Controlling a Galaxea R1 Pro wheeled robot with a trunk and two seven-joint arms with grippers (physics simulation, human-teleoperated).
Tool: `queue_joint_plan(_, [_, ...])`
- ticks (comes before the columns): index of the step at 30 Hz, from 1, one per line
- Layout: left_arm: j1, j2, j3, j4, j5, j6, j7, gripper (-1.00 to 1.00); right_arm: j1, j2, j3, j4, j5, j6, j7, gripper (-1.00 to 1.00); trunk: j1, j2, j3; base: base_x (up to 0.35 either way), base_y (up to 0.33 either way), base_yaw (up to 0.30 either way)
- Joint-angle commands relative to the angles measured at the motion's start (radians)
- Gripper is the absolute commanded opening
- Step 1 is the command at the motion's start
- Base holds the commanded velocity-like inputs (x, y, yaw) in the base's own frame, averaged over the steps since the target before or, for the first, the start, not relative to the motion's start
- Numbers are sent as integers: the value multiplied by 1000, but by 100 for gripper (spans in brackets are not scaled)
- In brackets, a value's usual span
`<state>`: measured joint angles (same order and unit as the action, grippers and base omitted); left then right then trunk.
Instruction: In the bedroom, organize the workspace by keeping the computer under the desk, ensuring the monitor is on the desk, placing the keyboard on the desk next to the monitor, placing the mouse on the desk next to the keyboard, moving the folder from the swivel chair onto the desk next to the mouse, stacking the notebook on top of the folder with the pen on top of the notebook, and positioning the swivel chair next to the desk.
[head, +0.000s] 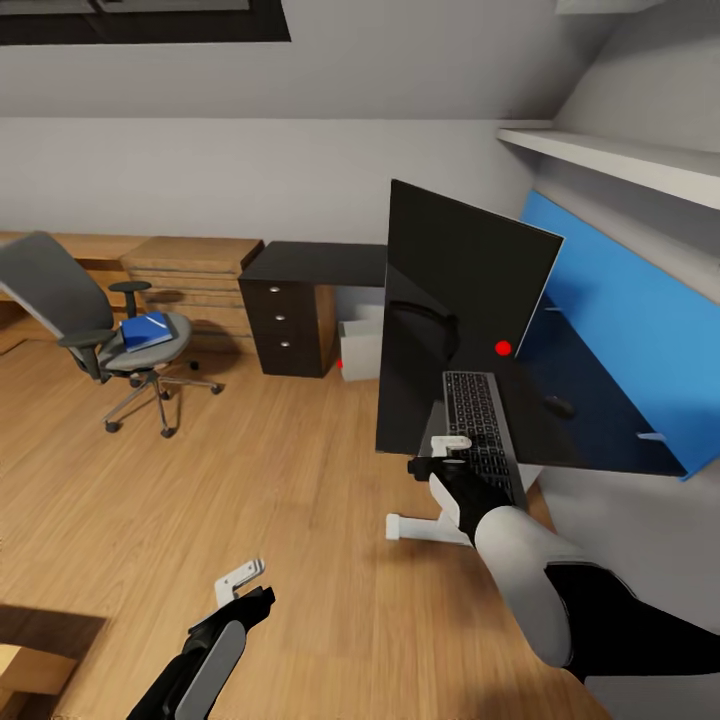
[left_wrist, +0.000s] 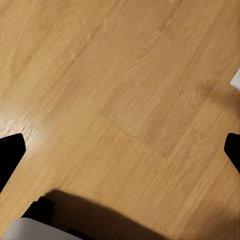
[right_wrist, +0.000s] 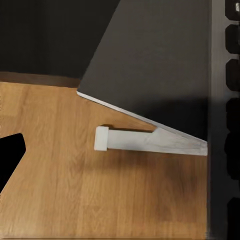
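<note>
The right gripper (head: 447, 452) hovers at the near end of the keyboard (head: 480, 425), which lies on the glossy black desk (head: 590, 420) at centre right of the head view; whether its jaws are apart or together cannot be told. The large black monitor (head: 455, 330) stands just left of the keyboard, a red dot at its lower corner. The small black mouse (head: 558, 406) sits on the desk right of the keyboard. Behind the monitor, the light-grey computer (head: 358, 350) rests under the desk beside the black drawer unit (head: 285, 325). At upper left, well apart from the desk, the grey swivel chair (head: 75, 300) carries the blue folder (head: 147, 330) on its seat. The left gripper (head: 245, 585) hangs over the wood floor (head: 250, 480) at lower left, jaws apart. The right wrist view shows the desk's corner (right_wrist: 150, 70) above a white leg (right_wrist: 145, 141).
</note>
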<state>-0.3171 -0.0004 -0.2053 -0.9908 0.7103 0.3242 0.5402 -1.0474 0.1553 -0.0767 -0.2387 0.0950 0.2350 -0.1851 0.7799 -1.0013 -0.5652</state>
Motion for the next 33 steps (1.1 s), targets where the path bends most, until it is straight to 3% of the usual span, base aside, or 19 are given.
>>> queue_joint_plan(1, [0,0,-2,-2,6,3,7,100,0,5,-8,-2,9,7,-1,100,0,-1,-1,-232,0,0])
queue_joint_plan(14, [0,0,-2,0,8,3,9,100,0,13,-8,-2,9,5,0,100,0,-1,-1,-306,0,0])
queue_joint_plan(22, [0,0,-2,0,9,3,9,100,0,13,-8,-2,10,3,0,100,0,-1,-1,-46,0,0])
queue_joint_plan(33, [0,0,-2,1,9,4,10,100,5,19,-8,-1,9,-5,1,100,0,-1,-1,-324,0,0])
